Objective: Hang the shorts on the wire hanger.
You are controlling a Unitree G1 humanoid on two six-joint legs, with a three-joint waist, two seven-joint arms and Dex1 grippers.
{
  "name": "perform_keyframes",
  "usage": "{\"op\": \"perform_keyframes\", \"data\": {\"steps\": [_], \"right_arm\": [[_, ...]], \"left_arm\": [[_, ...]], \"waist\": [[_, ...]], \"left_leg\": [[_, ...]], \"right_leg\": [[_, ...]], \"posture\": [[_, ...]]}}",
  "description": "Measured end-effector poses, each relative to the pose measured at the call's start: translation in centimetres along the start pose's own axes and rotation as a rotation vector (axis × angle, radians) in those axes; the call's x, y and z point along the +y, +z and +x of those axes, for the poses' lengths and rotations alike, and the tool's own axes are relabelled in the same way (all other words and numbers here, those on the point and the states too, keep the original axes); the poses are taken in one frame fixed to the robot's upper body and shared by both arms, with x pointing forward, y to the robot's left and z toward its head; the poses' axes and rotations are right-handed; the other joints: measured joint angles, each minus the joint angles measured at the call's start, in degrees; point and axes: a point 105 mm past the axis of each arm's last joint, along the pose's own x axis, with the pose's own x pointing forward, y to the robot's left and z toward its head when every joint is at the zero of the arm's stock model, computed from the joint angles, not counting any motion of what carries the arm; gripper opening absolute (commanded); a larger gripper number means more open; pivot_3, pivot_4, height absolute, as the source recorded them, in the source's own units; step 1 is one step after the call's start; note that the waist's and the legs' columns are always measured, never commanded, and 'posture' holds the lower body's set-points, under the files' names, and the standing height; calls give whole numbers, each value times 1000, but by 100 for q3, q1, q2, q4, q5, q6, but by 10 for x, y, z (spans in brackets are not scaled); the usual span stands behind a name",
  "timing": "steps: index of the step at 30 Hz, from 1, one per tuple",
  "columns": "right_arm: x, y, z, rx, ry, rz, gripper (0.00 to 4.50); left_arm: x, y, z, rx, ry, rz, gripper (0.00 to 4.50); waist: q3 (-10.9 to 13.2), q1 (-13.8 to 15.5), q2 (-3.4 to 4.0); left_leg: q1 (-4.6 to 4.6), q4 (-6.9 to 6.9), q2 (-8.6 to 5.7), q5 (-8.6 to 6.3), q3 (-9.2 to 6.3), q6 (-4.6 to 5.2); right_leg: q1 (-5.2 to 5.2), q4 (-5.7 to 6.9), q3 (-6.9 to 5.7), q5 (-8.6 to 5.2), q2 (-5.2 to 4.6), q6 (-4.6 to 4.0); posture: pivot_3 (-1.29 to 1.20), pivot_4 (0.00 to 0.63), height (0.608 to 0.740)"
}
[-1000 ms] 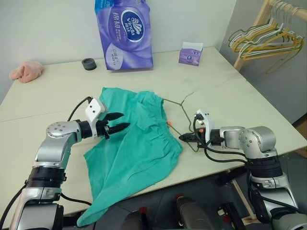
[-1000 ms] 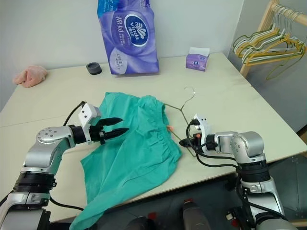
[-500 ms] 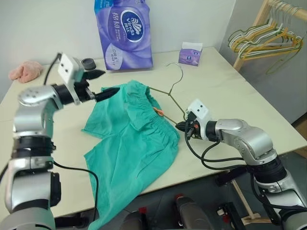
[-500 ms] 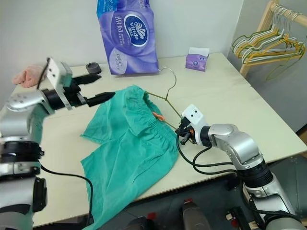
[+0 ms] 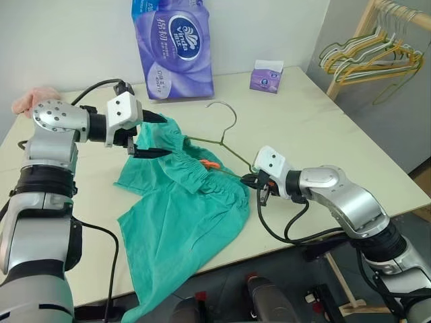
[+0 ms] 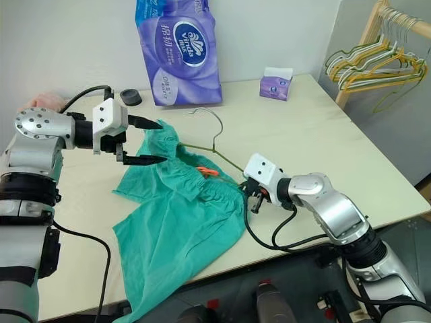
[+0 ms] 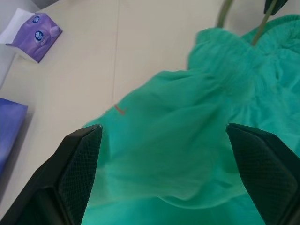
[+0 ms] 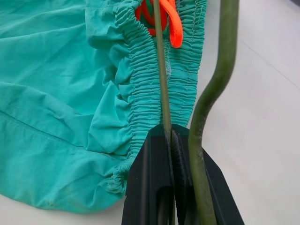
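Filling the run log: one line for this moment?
left hand: open above shorts | right hand: shut on wire hanger | hanger inside waistband

One shorts (image 5: 182, 202), one wire hanger (image 5: 219, 138)

Shorts (image 5: 182, 215): teal-green, orange cord (image 5: 210, 163). Wire hanger (image 5: 219, 142): olive-green. Surface (image 5: 316, 134): cream. Tissue pack (image 5: 172, 47): purple, white.

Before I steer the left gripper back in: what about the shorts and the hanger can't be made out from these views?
- Far arm of the wire hanger: head views, covered by the shorts; how far it is threaded is unclear.
- Shorts' lower leg: head views, cut off past the table edge and the frame bottom.
- Right gripper contact: right wrist view, shut on one wire; whether waistband fabric is pinched too is unclear.
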Motion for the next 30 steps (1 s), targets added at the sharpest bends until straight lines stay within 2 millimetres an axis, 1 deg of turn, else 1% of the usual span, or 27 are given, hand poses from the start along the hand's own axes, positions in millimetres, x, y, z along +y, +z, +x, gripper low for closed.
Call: {"op": "perform_keyframes", "data": {"steps": [5, 9, 11, 13, 20, 21, 24, 25, 30], "right_arm": [[2, 2, 0, -8, 15, -34, 0], [1, 4, -2, -12, 17, -66, 0], [1, 4, -2, -10, 16, -77, 0], [1, 4, -3, -11, 16, -87, 0], [0, 3, -4, -4, 23, -129, 0], [0, 3, -4, -6, 26, -133, 0], [-1, 5, -5, -14, 23, -160, 0], [-2, 5, -5, -13, 17, -164, 0], [-1, 4, -9, -12, 48, -212, 0]], "left_arm": [[-21, -11, 8, 25, -133, -13, 4471], [-24, -11, 16, 15, -144, -25, 4471], [-25, -10, 18, 12, -150, -34, 4069], [-26, -9, 19, 13, -159, -39, 3572], [-41, -11, 21, 26, -205, -76, 1266], [-41, -12, 20, 28, -205, -80, 1026], [-45, -13, 18, 39, -209, -90, 121], [-46, -13, 18, 41, -217, -89, 33], [-48, -10, 19, 43, -228, -88, 33]], "waist": [[0, -19, 0], [0, -14, -1], [-1, -15, -1], [-1, -20, -1], [-1, -48, -1], [-1, -52, -1], [-1, -60, -1], [-1, -59, -1], [-1, -50, -2]], "left_leg": [[0, 0, 0, 0, -2, 0], [-1, 4, 0, 0, -1, 0], [-1, 5, 0, 0, -1, 0], [-1, 5, 0, 0, -2, 0], [0, 4, 1, 0, -5, 0], [0, 4, 1, 0, -4, 0], [0, 5, 1, 0, -6, 0], [-1, 5, 0, 0, -7, 0], [0, 6, 0, 0, -6, 0]], "right_leg": [[-1, 2, -1, 0, 0, 0], [1, 1, 0, 0, 0, 0], [0, 2, 1, 0, 0, 0], [0, 3, 0, 0, 0, 0], [0, 4, -1, 0, 0, 0], [0, 5, -1, 0, 0, 0], [0, 5, -2, 0, 0, 0], [1, 5, -3, 0, 0, 0], [1, 5, -3, 0, 0, 0]], "posture": [[-234, 84, 740], [-238, 84, 740], [-238, 84, 740], [-238, 84, 740], [-240, 86, 740], [-239, 86, 740], [-236, 86, 740], [-236, 86, 740], [-235, 85, 740]]}}
